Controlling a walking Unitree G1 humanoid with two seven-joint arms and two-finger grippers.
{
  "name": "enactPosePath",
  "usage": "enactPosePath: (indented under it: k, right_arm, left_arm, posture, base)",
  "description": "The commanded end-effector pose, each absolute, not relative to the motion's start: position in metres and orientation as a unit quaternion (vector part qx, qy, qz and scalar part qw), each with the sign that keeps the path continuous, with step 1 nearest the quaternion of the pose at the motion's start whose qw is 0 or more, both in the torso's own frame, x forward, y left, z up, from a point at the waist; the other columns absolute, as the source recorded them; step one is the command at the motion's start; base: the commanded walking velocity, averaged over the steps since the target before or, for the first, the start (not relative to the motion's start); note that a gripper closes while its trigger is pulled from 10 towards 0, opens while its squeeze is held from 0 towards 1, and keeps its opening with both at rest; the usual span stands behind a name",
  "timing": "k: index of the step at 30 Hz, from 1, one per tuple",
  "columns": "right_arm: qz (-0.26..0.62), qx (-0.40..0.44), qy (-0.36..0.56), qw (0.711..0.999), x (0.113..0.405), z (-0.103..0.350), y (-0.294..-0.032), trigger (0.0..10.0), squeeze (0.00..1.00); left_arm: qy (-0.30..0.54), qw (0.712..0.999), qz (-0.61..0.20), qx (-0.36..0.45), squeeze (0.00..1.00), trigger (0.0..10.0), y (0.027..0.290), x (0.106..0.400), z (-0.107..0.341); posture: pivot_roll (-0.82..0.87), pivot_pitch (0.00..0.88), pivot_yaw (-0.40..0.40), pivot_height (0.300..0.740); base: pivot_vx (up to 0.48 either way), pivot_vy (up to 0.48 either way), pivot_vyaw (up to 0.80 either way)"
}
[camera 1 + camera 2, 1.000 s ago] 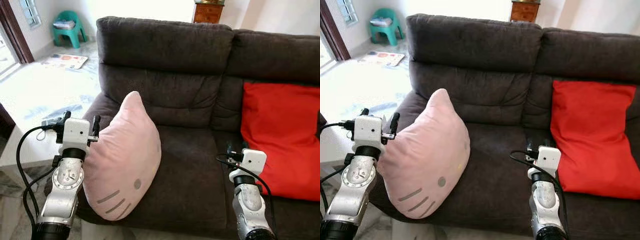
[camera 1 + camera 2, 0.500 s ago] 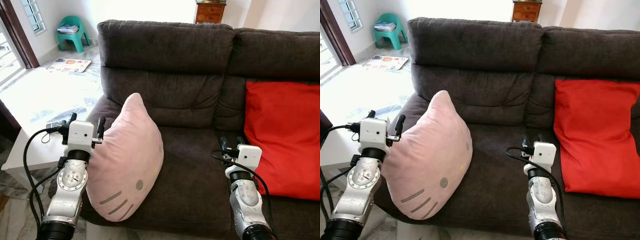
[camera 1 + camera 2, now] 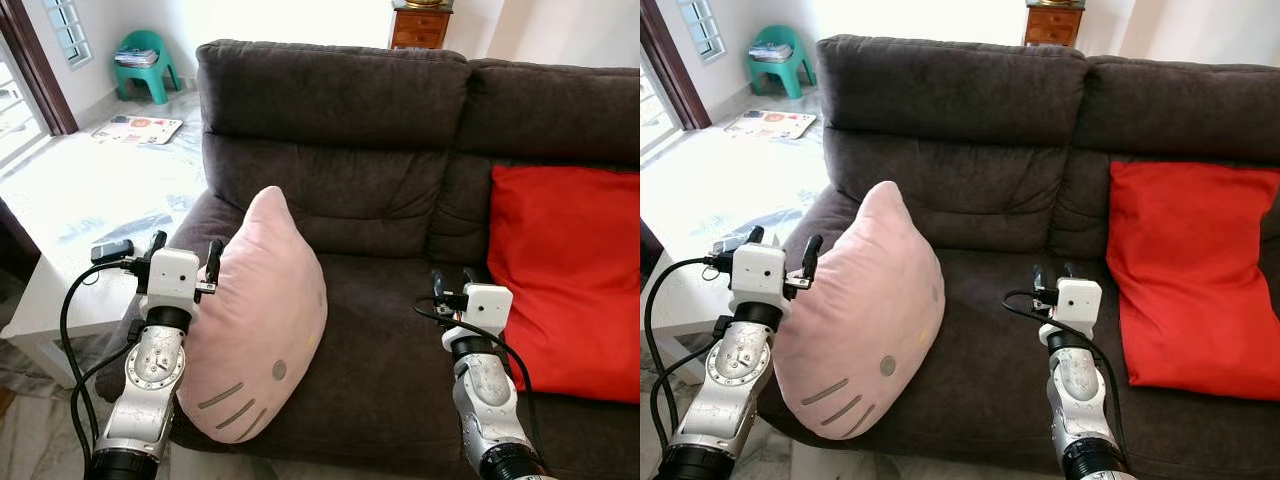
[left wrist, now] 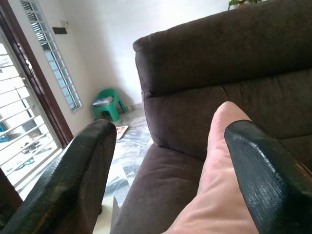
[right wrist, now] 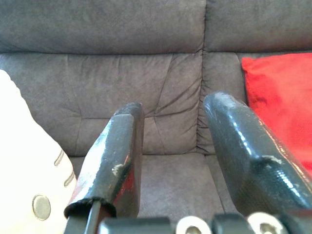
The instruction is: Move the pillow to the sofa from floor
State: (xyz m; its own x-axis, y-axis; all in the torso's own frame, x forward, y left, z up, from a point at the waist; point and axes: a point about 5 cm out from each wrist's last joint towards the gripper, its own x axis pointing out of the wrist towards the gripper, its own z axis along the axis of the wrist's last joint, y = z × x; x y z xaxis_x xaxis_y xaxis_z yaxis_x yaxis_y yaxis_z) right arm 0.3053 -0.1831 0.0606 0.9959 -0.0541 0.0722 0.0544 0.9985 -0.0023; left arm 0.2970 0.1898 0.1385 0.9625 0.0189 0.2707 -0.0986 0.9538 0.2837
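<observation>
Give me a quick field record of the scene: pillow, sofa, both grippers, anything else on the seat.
pillow: pink pillow standing on end on the sofa's left seat, front edge
sofa: dark brown sofa
left gripper: left gripper open, at the pillow's left side
right gripper: right gripper open, above the seat, holding nothing
other: red cushion leaning on the right backrest

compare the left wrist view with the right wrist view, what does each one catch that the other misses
Left wrist view alone: the green stool by the wall, the barred window and the grilled door. Right wrist view alone: the red cushion and the whiskers and an eye on the pink pillow. Both: the dark sofa, part of the pink pillow, and that gripper's own two black fingers, spread apart and holding nothing.
</observation>
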Motion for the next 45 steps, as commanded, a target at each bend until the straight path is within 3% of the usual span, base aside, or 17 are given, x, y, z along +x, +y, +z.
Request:
enactPosePath:
  k: [1, 12, 45]
  right_arm:
    - [-0.025, -0.002, -0.040, 0.999, 0.3090, 0.0650, -0.1816, 10.0, 0.00]
    - [-0.023, -0.004, -0.036, 0.999, 0.3084, 0.0628, -0.1788, 10.0, 0.00]
    - [-0.017, -0.008, -0.034, 0.999, 0.3079, 0.0617, -0.1770, 10.0, 0.00]
  left_arm:
    - [-0.131, 0.980, 0.030, 0.149, 0.00, 10.0, 0.1900, 0.2962, 0.1355]
    - [-0.133, 0.979, 0.012, 0.151, 0.00, 10.0, 0.1857, 0.2984, 0.1364]
    - [-0.127, 0.981, 0.007, 0.150, 0.00, 10.0, 0.1860, 0.2972, 0.1326]
  posture:
    - [0.08, 0.000, -0.047, 0.740]
    - [0.07, 0.000, -0.033, 0.740]
    - [0.07, 0.000, -0.035, 0.740]
  base:
    - [0.000, 0.000, 0.00]
    - [0.000, 0.000, 0.00]
    - [-0.290, 0.000, 0.00]
